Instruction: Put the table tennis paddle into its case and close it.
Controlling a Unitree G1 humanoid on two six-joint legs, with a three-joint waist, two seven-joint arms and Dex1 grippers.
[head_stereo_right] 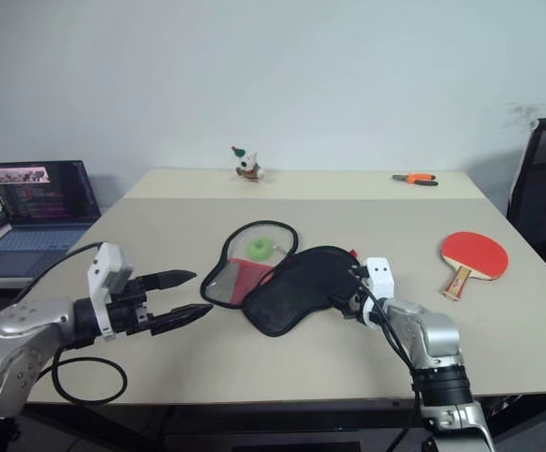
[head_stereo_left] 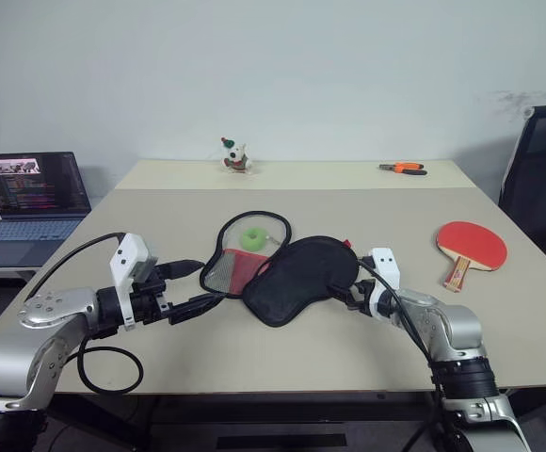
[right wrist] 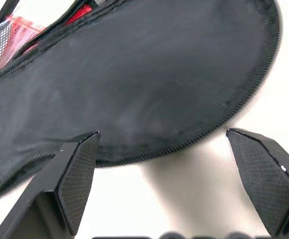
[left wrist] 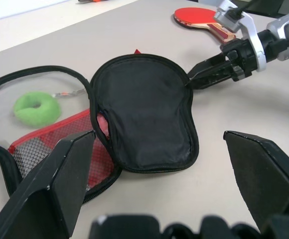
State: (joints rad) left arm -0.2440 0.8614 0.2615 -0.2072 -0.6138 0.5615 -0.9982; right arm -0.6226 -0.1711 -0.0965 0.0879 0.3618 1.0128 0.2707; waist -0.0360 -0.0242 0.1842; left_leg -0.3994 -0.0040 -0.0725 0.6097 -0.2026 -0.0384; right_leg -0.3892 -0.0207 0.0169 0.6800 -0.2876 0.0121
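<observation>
Beige desk, mid-task: the case [head_stereo_left: 297, 278] lies unzipped at centre, black flap folded over, a green ring [head_stereo_left: 252, 239] in its open half. The table tennis paddle [head_stereo_left: 471, 247] rests well apart near the right edge. Right hand [left wrist: 197, 78], spread, meets the flap's rim; left hand [head_stereo_right: 186, 296] hovers spread. Risk: the soft flap slips or drags the case, and the ring blocks the paddle.

Black case [head_stereo_left: 301, 278] with red mesh panel; red paddle [head_stereo_left: 472, 245]; green ring [head_stereo_left: 252, 239].
</observation>
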